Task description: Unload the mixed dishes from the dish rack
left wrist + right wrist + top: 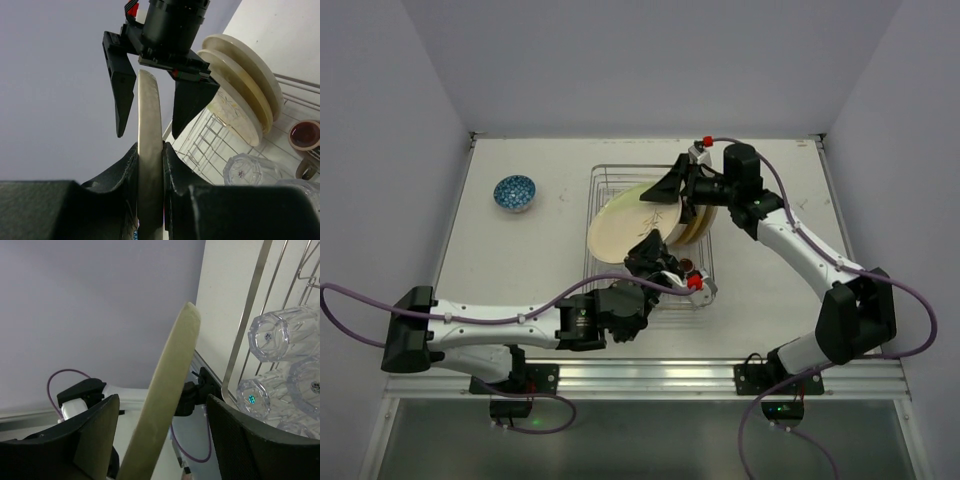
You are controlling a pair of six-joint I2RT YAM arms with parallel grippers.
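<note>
My left gripper (650,251) is shut on the near rim of a large cream plate (620,226) and holds it tilted over the left part of the silver wire dish rack (605,172). In the left wrist view the plate (149,115) stands edge-on between my closed fingers (172,165). My right gripper (662,190) is open, its fingers on either side of the plate's far rim (172,390) with a gap on both sides. More cream plates (706,220) stand in the rack. Clear glasses (280,335) and a brown mug (305,135) lie in the rack. A blue-patterned bowl (515,192) sits on the table at the left.
The white table (530,280) ends at grey walls on three sides. The rack's upright prongs (210,145) stand just right of the held plate. A glass (247,170) lies close under the left gripper. Purple cables trail from both arms.
</note>
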